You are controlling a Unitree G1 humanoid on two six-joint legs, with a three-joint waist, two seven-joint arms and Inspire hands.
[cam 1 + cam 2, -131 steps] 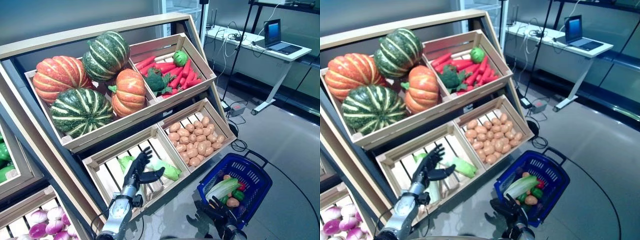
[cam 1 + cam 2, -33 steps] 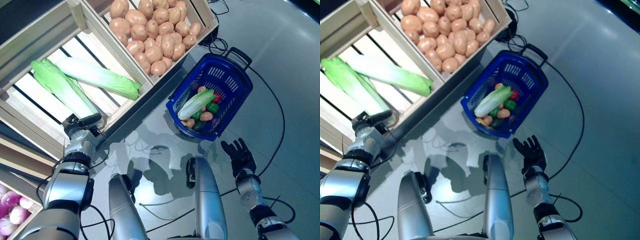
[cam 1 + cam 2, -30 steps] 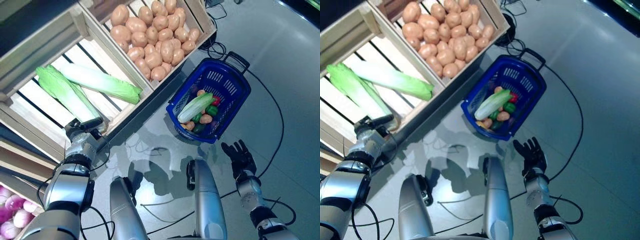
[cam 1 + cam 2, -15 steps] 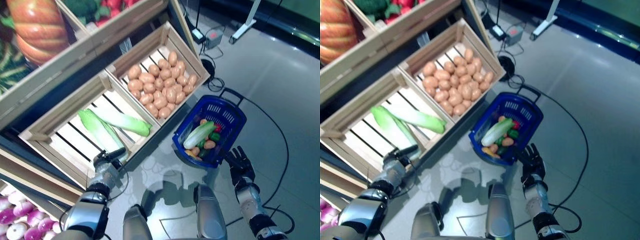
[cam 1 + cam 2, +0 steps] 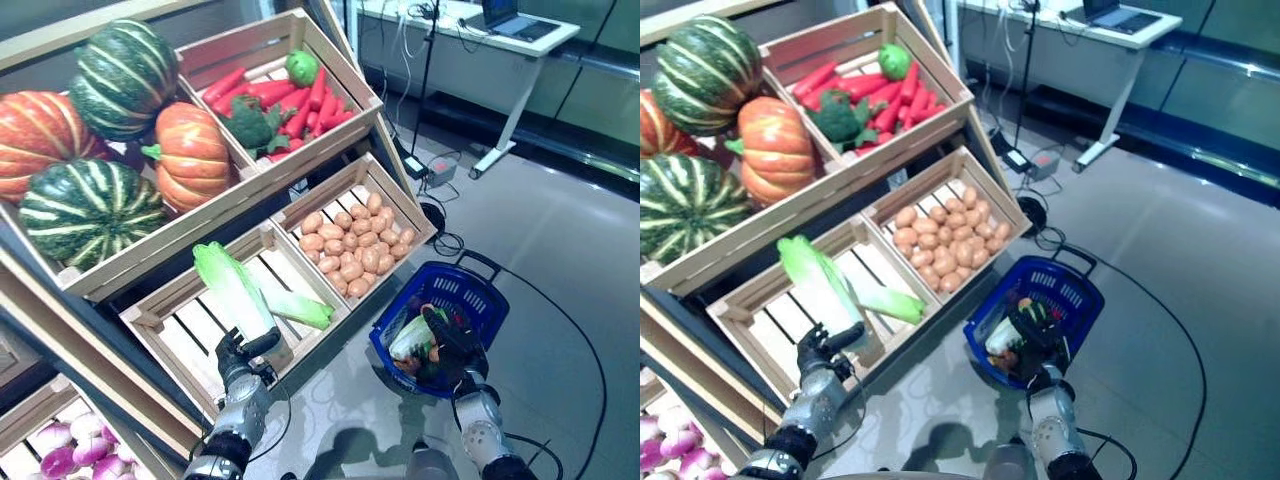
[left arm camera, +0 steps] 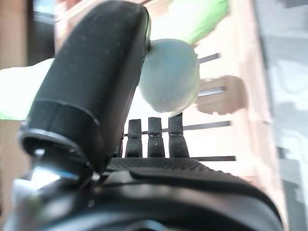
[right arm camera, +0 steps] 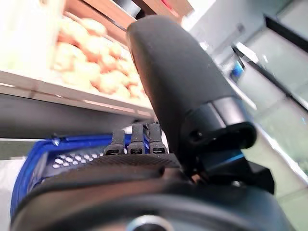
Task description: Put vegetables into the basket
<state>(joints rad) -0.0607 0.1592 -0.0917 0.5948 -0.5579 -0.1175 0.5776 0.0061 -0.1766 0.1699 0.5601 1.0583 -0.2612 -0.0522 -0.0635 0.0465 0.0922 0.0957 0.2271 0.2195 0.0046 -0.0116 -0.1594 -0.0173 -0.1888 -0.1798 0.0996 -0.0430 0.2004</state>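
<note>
At the crate's front edge: the left hand sits low against the slatted crate, thumb out, fingers straight in its wrist view and closed on a cabbage.
Left hand and cabbage: the pale base of the napa cabbage lies just past the thumb, in the hand's grip.
Second cabbage: a shorter one lies beside the first, leaf end toward the potato crate.
Right hand: the right hand hangs over the near rim of the blue basket, fingers straight, empty.
Basket: on the floor, right of the crates, already carrying a cabbage and small mixed vegetables.
Handling, judged: the long cabbage looks light, and may well be a stiff replica; its ribbed white stalk should take a grip, while the green leaf end would crumple or slip if soft.
Where to hold: round the white stalk toward the middle, thumb beneath and fingers over, so it does not tip leaf-first.
Risk: the length may catch on the crate's front board when lifted, but the basket has plenty of free room.
Upper shelf: pumpkins and carrots sit well apart from either hand.
</note>
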